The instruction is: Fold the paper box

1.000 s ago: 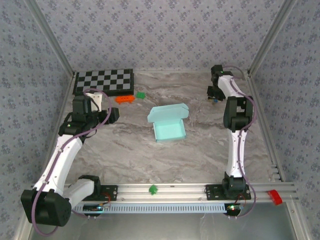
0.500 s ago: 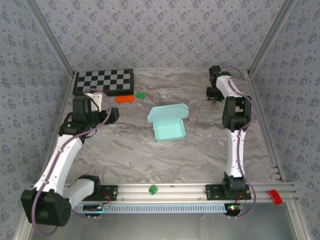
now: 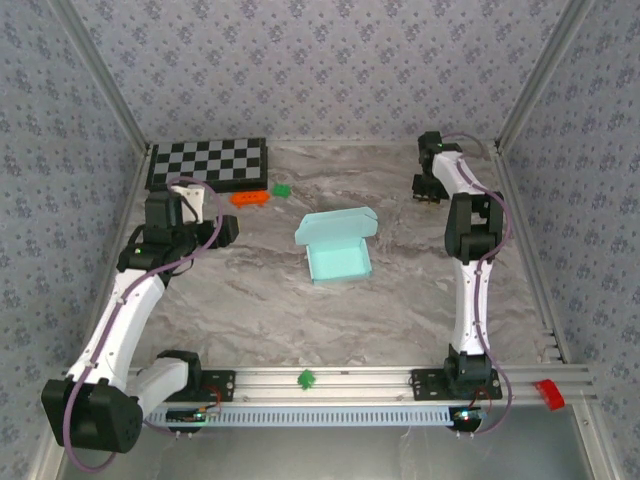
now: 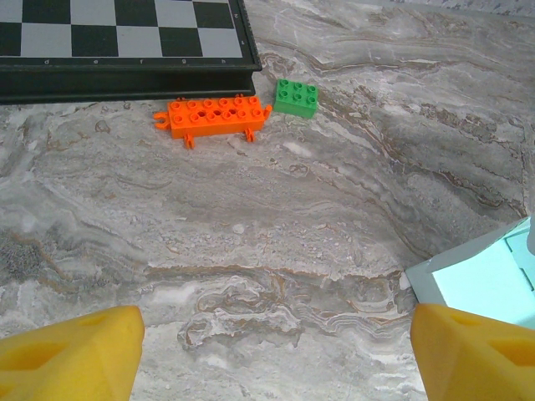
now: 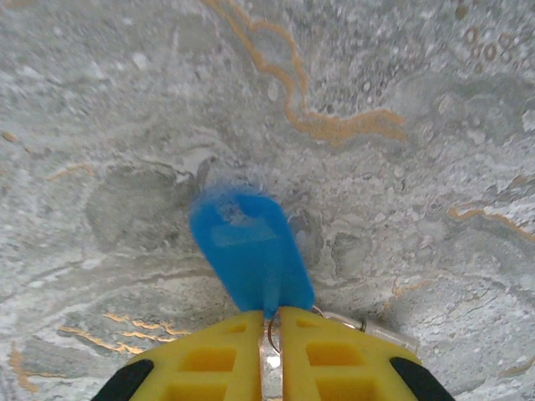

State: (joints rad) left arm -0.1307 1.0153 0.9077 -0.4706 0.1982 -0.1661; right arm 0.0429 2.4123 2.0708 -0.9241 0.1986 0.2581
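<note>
The paper box (image 3: 337,245) is pale mint-blue and lies mid-table with its lid open toward the back; one of its corners (image 4: 481,280) shows at the right edge of the left wrist view. My left gripper (image 3: 226,231) hovers left of the box, open, and between its yellow fingers (image 4: 75,351) there is only bare marble. My right gripper (image 3: 428,190) is at the far right of the table, well away from the box. Its jaws (image 5: 271,322) are shut on the end of a blue plastic tag (image 5: 251,251) with a metal ring.
A black-and-white checkerboard (image 3: 208,163) lies at the back left. An orange brick (image 4: 214,117) and a green brick (image 4: 296,96) sit just in front of it. A small green piece (image 3: 306,378) rests on the front rail. Patterned walls enclose the marble table.
The right gripper's jaws have closed onto the blue tag, and its wrist has shifted slightly to the left. The left arm and the box have not moved.
</note>
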